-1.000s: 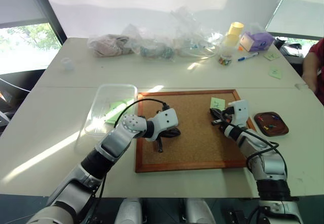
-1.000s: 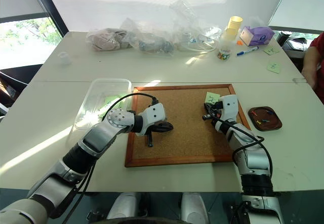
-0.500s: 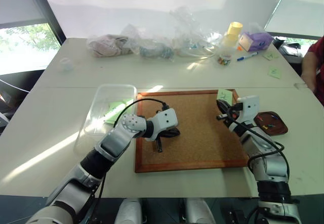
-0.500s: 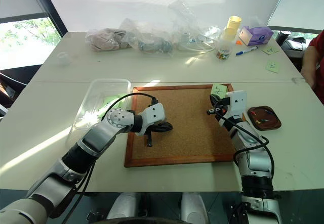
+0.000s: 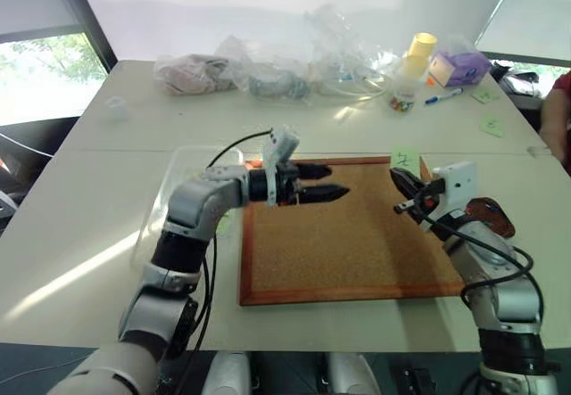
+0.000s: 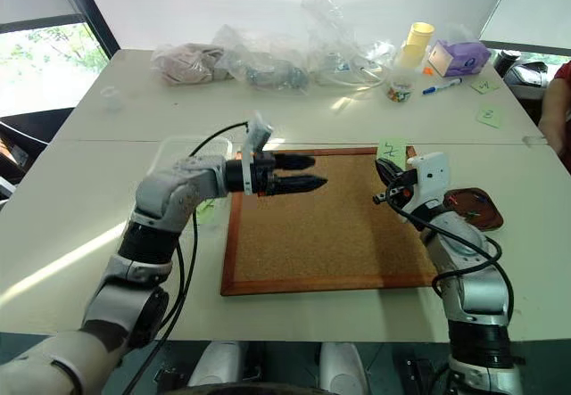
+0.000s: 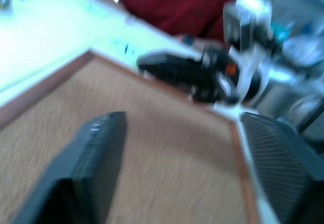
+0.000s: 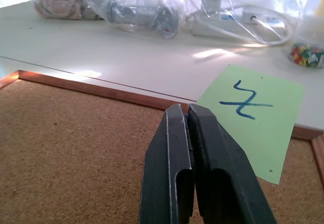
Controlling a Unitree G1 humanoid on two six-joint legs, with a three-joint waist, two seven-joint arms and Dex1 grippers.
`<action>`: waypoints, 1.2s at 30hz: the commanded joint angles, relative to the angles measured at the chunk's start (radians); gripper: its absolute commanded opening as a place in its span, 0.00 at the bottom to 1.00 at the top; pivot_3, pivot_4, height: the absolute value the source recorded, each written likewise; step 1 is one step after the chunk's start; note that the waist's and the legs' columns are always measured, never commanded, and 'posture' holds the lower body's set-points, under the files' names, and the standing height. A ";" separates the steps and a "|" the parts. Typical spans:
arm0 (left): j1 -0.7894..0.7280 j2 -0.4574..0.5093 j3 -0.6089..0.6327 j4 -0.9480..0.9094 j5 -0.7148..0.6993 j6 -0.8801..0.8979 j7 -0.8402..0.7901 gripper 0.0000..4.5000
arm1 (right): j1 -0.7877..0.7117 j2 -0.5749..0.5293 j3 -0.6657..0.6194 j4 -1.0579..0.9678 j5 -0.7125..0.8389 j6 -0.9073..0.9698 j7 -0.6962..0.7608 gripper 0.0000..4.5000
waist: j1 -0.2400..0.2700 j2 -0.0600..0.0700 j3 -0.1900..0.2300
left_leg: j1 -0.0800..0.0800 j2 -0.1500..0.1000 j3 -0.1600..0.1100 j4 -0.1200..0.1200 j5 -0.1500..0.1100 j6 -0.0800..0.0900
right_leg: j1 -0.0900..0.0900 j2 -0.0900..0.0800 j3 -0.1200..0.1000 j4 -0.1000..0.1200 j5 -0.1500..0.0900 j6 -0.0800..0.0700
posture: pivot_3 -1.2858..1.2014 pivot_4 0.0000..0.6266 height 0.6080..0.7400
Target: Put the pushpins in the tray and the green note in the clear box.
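Observation:
My right gripper [image 8: 188, 110] is shut on the lower edge of the green note [image 8: 253, 115], a pale square with a blue scribble, and holds it just above the cork board's far right corner [image 5: 419, 165]. The dark brown tray [image 6: 477, 208] sits right of the board, partly behind my right wrist. My left gripper [image 5: 337, 181] hovers open and empty over the board's far left part, pointing toward the right gripper. The clear box [image 5: 183, 181] lies left of the board, partly behind my left arm. Coloured pushpins [image 8: 304, 54] fill a small clear cup at the back.
The wooden-framed cork board [image 5: 343, 234] takes up the table's middle. Clear plastic bags [image 5: 277, 69], a yellow cup stack [image 5: 419, 49] and a purple box [image 5: 459, 65] line the far edge. More green notes [image 5: 490, 126] lie far right, near a person's red sleeve [image 5: 558, 110].
My left gripper rose off the board, turned to point right and opened. My right gripper lifted, carrying the green note up off the board.

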 commanded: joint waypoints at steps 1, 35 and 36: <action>-0.140 -0.082 0.091 0.212 -0.062 0.088 0.090 0.99 | 0.015 -0.044 -0.053 -0.135 0.051 0.043 0.011 0.00 | 0.005 -0.002 0.003 | 0.000 0.000 -0.001 0.000 0.000 0.000 | 0.001 0.000 0.000 0.000 0.000 0.000 | 0.52 0.24 0.98; -0.492 -0.319 0.237 0.970 0.085 -0.281 0.073 0.00 | 0.071 -0.050 -0.014 -0.458 0.115 0.186 -0.085 0.00 | 0.002 -0.010 0.008 | -0.001 -0.002 -0.005 -0.001 0.000 0.000 | 0.002 0.002 -0.002 -0.004 0.001 0.001 | 0.52 0.24 0.98; -0.489 -0.320 0.242 0.976 0.089 -0.291 0.082 0.00 | 0.072 -0.049 -0.015 -0.465 0.112 0.183 -0.090 0.00 | 0.002 -0.010 0.008 | -0.001 -0.002 -0.005 -0.001 0.000 0.000 | 0.002 0.002 -0.002 -0.004 0.001 0.001 | 0.52 0.24 0.98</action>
